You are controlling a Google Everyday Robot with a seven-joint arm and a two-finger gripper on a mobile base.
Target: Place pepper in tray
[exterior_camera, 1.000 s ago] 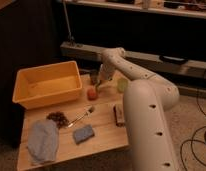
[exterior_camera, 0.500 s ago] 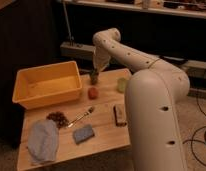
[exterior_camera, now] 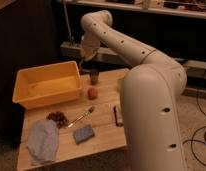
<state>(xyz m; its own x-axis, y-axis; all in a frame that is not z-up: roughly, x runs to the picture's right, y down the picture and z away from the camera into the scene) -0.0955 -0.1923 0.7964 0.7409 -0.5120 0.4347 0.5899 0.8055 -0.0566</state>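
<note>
On wooden table (exterior_camera: pixel 103 137), shut gripper (exterior_camera: pixel 85 61) holds slim dark pepper (exterior_camera: pixel 83 64) beside yellow tray (exterior_camera: pixel 46 85).

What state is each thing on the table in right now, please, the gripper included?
gripper: shut, raised above the tray's right rim.
pepper: hanging from the gripper, off the table.
tray: upright, nothing visible inside.
cup: upright, beside the tray.
red-orange fruit: resting on the table.
cloth: crumpled, at the near left corner.
sponge: lying flat.
</note>
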